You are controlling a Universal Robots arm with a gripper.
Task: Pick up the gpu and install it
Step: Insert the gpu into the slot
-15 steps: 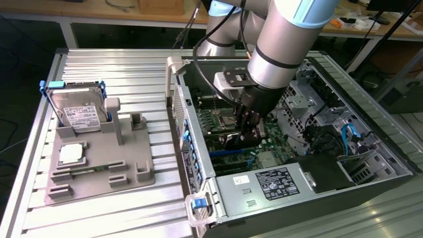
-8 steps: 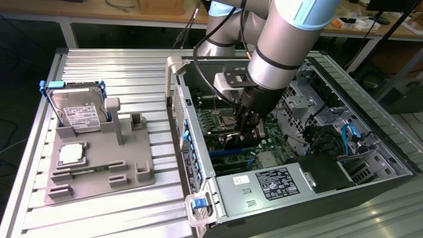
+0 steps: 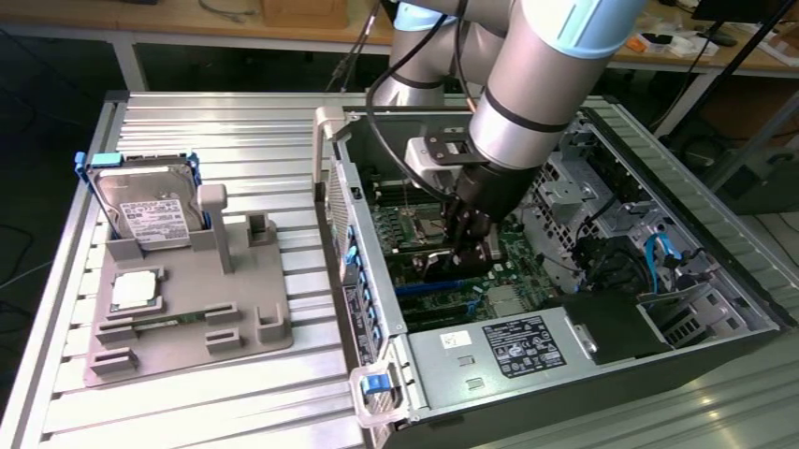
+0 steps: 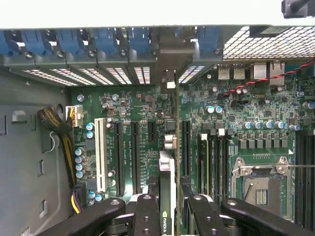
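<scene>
We see the gpu (image 4: 167, 164) edge-on: a thin, dark card with a pale top edge (a small green logo shows near the grip). It stands upright over the motherboard's (image 4: 246, 108) expansion slots, its far end at the case's vented rear wall (image 4: 98, 73). The gripper (image 4: 170, 219) is narrowed onto it, with black fingers (image 4: 146, 216) against both faces.

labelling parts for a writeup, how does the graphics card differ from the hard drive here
The graphics card is dark; the hard drive is silver with a white label and blue frame. The graphics card hangs inside the computer case, clamped in the gripper; the hard drive sits in a grey stand outside the case. Both are up on edge, not flat.
</scene>
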